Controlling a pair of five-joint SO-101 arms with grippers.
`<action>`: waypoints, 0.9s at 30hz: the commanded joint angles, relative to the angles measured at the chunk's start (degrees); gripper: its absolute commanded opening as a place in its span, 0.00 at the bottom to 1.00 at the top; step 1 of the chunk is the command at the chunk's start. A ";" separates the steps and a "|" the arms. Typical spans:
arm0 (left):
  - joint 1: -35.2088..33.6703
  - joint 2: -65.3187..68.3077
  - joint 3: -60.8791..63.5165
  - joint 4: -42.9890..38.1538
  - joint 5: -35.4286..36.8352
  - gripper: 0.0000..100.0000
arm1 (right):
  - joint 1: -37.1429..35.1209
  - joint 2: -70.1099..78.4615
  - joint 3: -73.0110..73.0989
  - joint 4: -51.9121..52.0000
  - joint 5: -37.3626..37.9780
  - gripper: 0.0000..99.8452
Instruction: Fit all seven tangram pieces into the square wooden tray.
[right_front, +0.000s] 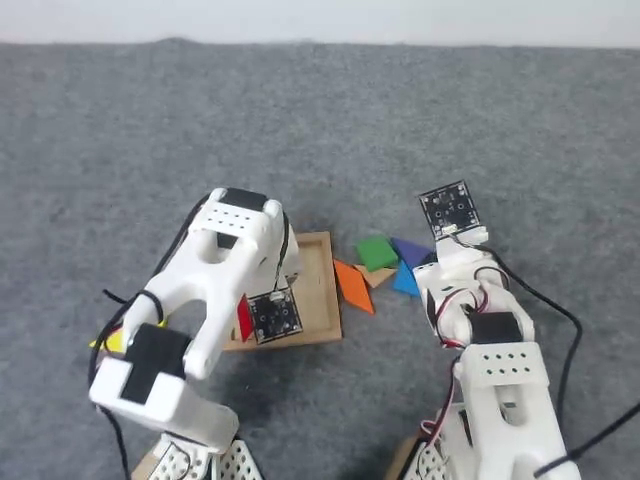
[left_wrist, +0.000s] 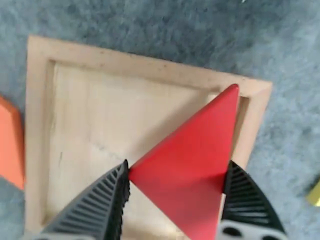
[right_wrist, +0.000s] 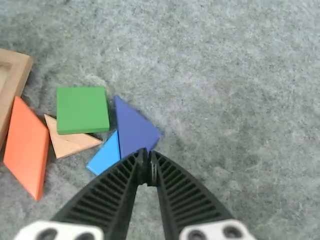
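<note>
My left gripper (left_wrist: 177, 172) is shut on a red triangle (left_wrist: 192, 150), held over the square wooden tray (left_wrist: 150, 70), one tip near a tray corner. In the high view the red triangle (right_front: 243, 318) sits under the left arm at the tray (right_front: 318, 275). Right of the tray lie an orange parallelogram (right_wrist: 27, 145), a green square (right_wrist: 82, 110), a tan triangle (right_wrist: 70, 141), a light blue triangle (right_wrist: 106, 156) and a dark blue triangle (right_wrist: 132, 127). My right gripper (right_wrist: 147, 162) is shut and empty, just above the two blue triangles.
A yellow piece (right_front: 108, 340) lies on the grey carpet left of the left arm, partly hidden by it. Open carpet (right_front: 320, 130) stretches behind the tray and to the right of the pieces. The tray floor (left_wrist: 100, 130) is bare wood.
</note>
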 joint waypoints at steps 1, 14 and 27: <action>0.53 0.26 -6.02 3.08 -1.67 0.13 | 0.57 -0.40 -3.52 -0.57 0.70 0.01; 0.88 3.16 -8.04 4.04 -3.25 0.14 | 0.57 -0.40 -3.52 -0.57 0.70 0.01; 0.79 3.25 -8.22 4.92 -3.43 0.37 | 0.57 -0.40 -3.52 -0.57 0.70 0.01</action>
